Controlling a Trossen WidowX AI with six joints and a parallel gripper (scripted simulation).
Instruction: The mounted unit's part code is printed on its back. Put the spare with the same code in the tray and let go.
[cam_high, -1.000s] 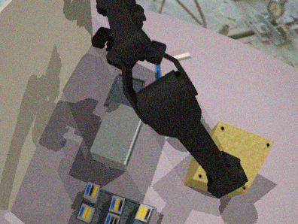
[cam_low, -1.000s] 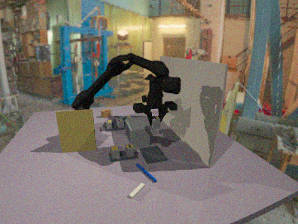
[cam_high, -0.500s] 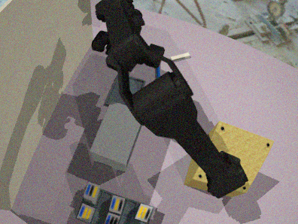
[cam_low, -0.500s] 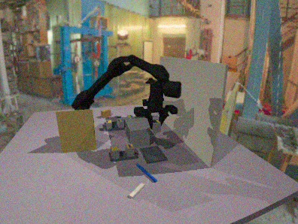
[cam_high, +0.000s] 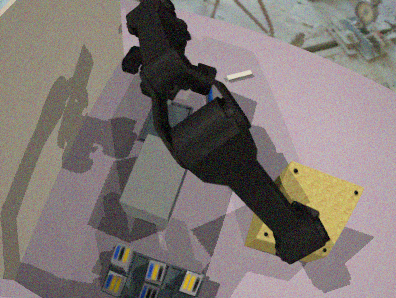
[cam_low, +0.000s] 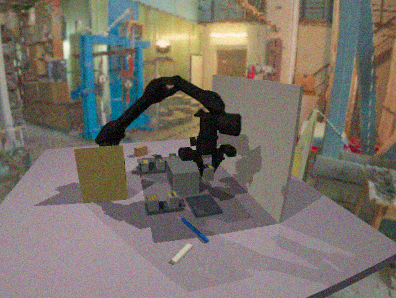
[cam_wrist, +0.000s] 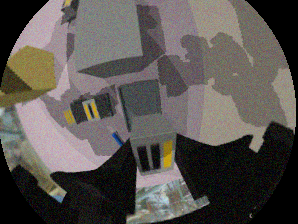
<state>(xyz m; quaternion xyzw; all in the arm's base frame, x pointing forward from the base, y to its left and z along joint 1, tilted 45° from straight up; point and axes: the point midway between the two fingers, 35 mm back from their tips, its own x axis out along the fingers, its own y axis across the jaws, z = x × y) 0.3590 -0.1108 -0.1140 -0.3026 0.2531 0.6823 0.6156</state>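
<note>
My gripper (cam_low: 209, 169) (cam_wrist: 150, 135) is shut on a grey block (cam_wrist: 155, 159) and holds it raised off the table. In the wrist view its near face shows two black stripes and one yellow stripe. The flat dark tray (cam_high: 179, 113) (cam_low: 204, 205) (cam_wrist: 142, 99) lies below; in the wrist view it shows just beyond the held block, with nothing visible in it. A dark rack (cam_high: 140, 263) holds several striped grey blocks. Another rack (cam_low: 165, 206) (cam_wrist: 105, 104) holds blocks with yellow stripes. I cannot tell which block is the mounted unit, and no printed code is readable.
A large grey box (cam_high: 154, 177) (cam_low: 184, 176) (cam_wrist: 107, 37) stands beside the tray. A tall grey panel (cam_low: 260, 145) rises near the arm. A yellow block (cam_high: 325, 205) (cam_low: 101, 175) stands under the arm's base. A blue stick (cam_low: 194, 230) and a white stick (cam_high: 240, 75) (cam_low: 181, 254) lie on the table.
</note>
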